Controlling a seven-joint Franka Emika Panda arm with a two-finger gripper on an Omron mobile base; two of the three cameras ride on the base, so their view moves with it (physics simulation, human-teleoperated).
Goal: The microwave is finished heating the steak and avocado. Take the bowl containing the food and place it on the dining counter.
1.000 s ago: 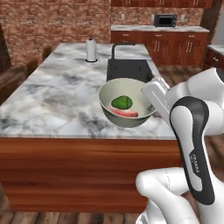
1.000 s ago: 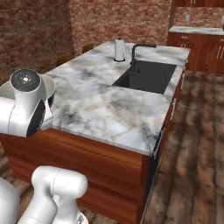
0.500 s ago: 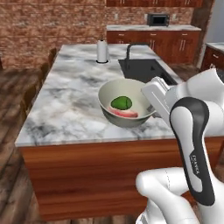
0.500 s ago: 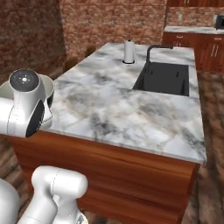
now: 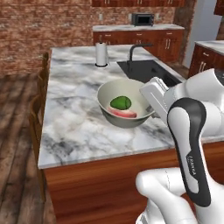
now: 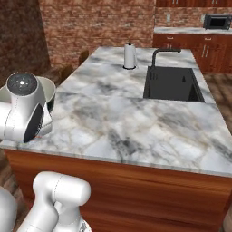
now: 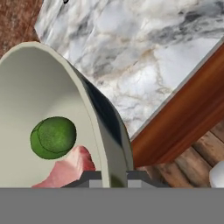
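Pinched between the hand's (image 7: pixel 109 175) fingers is the rim of the bowl (image 5: pixel 124 109), which is held just above the near part of the bench (image 5: pixel 78 118), close to its near edge. Farther back on the marble top, a black sink (image 6: pixel 171 84) with a faucet (image 6: pixel 163 54) is seen on the right, and a paper towel roll (image 5: pixel 101 54) is stood at the far end. Inside the bowl, the steak (image 5: pixel 122 113) is laid with the avocado (image 5: pixel 120 103) touching it.

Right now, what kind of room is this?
A home kitchen, rendered: marble-topped island with black sink and faucet, wood wall cabinets carrying a small microwave, brick walls behind.
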